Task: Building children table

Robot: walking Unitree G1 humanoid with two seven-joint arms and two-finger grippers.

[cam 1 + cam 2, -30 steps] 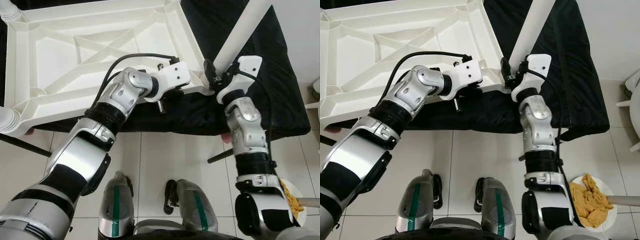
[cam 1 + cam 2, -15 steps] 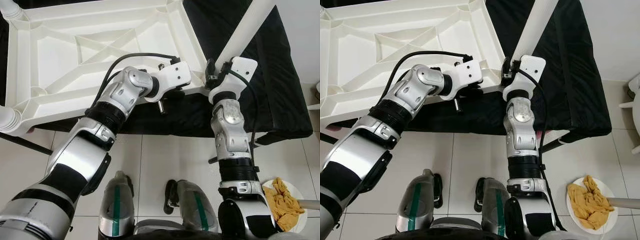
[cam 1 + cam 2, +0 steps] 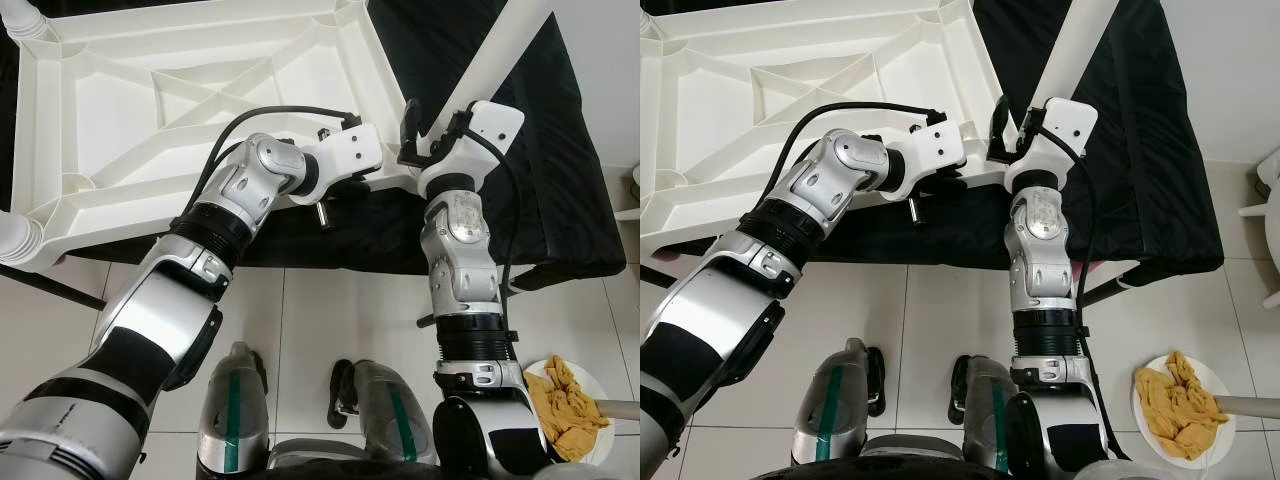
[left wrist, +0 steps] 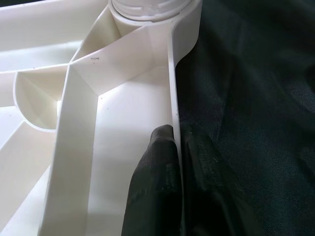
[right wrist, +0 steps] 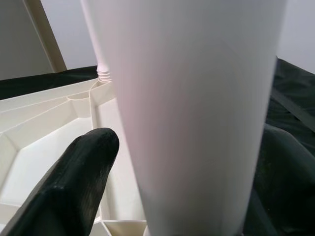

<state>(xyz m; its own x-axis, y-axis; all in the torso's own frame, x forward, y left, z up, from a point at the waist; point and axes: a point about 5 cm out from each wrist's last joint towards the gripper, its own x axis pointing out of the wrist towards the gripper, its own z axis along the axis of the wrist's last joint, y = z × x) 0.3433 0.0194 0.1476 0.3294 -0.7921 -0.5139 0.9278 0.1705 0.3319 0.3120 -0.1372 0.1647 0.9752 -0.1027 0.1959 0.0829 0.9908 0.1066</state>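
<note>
A white plastic table top (image 3: 200, 110) lies upside down on a black cloth (image 3: 560, 180). My left gripper (image 4: 176, 130) is shut on its near rim wall, one finger inside and one outside, close to the near right corner. A white table leg (image 3: 490, 60) rises tilted from that corner socket. My right gripper (image 3: 432, 125) sits around the leg's base with a finger on each side. In the right wrist view one black finger (image 5: 78, 187) stands slightly off the leg (image 5: 197, 108), so the gripper is open.
Two more legs are fitted at the far left corner (image 3: 20, 15) and the near left corner (image 3: 15, 240). On the tiled floor at the right lies a white plate (image 3: 590, 380) with a yellow heap. My feet stand just before the covered surface.
My right forearm has swung left to stand under the leg's base, and the wrist has turned. Its fingers have spread away from the leg. The left arm has not moved.
</note>
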